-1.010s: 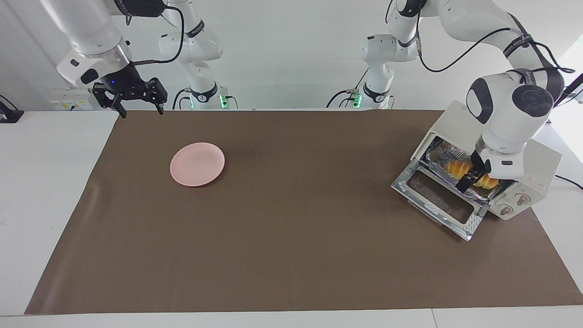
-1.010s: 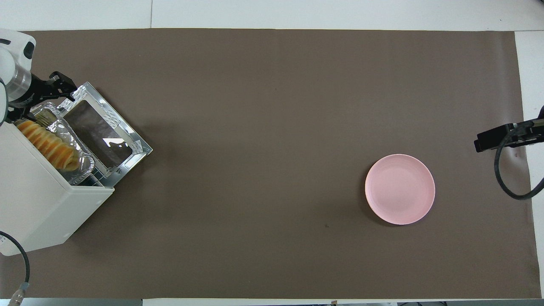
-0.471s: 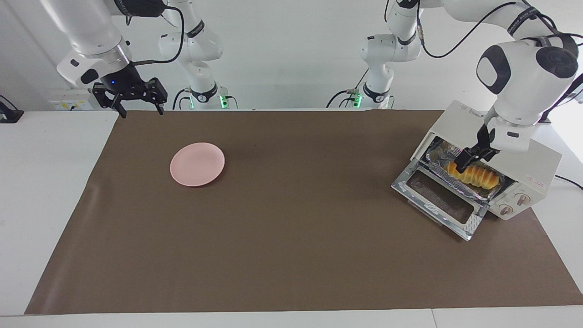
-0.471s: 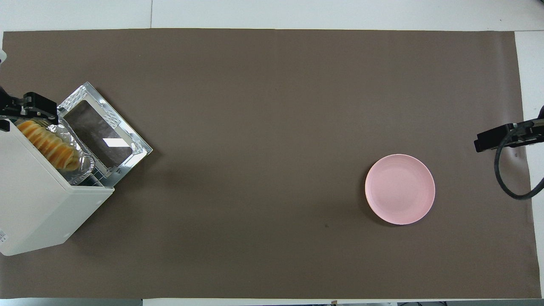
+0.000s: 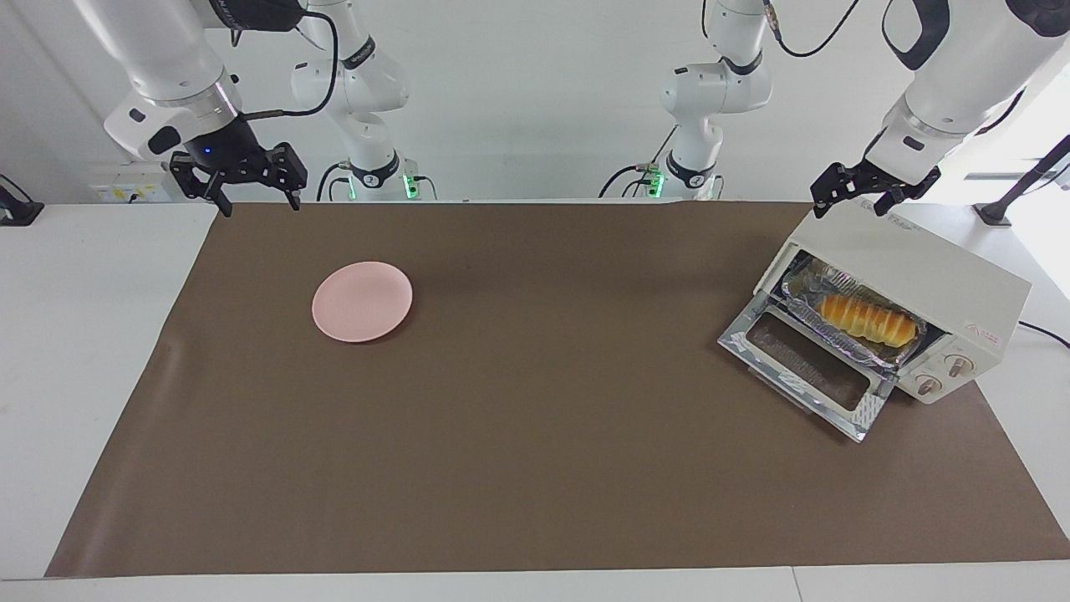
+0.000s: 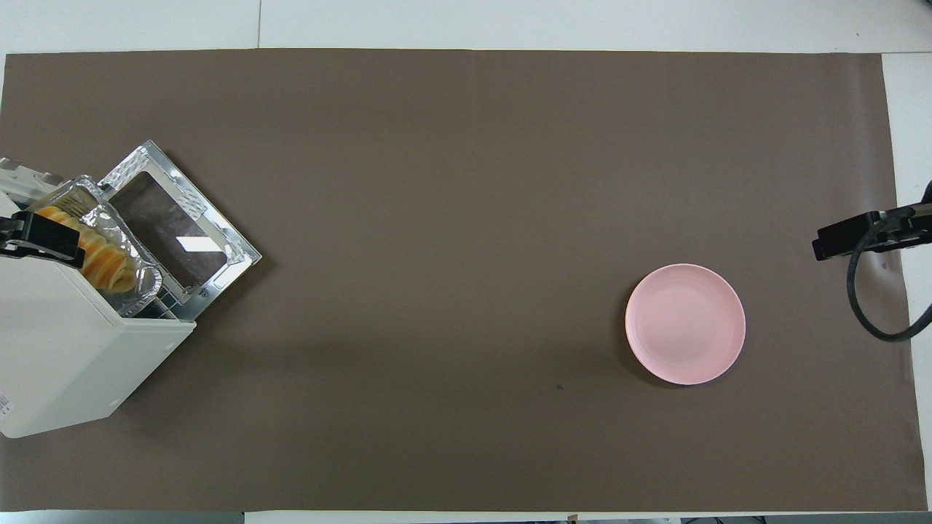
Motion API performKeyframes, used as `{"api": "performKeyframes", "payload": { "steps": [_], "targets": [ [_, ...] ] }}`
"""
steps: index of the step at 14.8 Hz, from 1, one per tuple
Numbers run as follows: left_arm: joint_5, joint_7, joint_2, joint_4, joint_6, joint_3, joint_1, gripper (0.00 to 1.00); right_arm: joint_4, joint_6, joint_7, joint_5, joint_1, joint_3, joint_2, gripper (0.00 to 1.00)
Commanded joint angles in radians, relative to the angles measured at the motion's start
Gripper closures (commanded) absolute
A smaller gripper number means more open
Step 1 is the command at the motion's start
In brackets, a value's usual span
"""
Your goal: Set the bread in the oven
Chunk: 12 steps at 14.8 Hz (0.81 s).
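My left pincer, jaws spread and holding nothing, hangs at the upper right of the facing frame, above the top rear edge of the oven. My right pincer, likewise spread and empty, waits at the upper left of that frame over the table edge, well apart from the task's things. The bread lies down-frame from my left pincer, inside the oven's mouth, its long axis running parallel to the oven's front opening. It rests in a crinkled foil tray that sits on the rack, the tray's front rim projecting slightly over the lowered glass door. The left arm is by far the nearer one to it. A pink plate, left of centre, carries nothing. Judged from this layout, the placing appears done; what may remain is pushing the tray further in and raising the door, a move that would turn on approaching the door's outer edge from below and in front.
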Motion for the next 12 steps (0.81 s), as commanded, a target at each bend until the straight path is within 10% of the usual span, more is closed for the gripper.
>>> {"api": "performKeyframes", "payload": {
  "steps": [1,12],
  "targets": [
    [-0.022,-0.019,-0.009,-0.017,0.037,-0.024,0.022,0.00,-0.026,-0.002,-0.022,-0.006,-0.021,0.016,-0.025,0.00],
    [-0.059,-0.018,-0.025,-0.031,0.015,-0.027,0.022,0.00,-0.026,-0.002,-0.022,-0.006,-0.021,0.016,-0.025,0.00]
  ]
}}
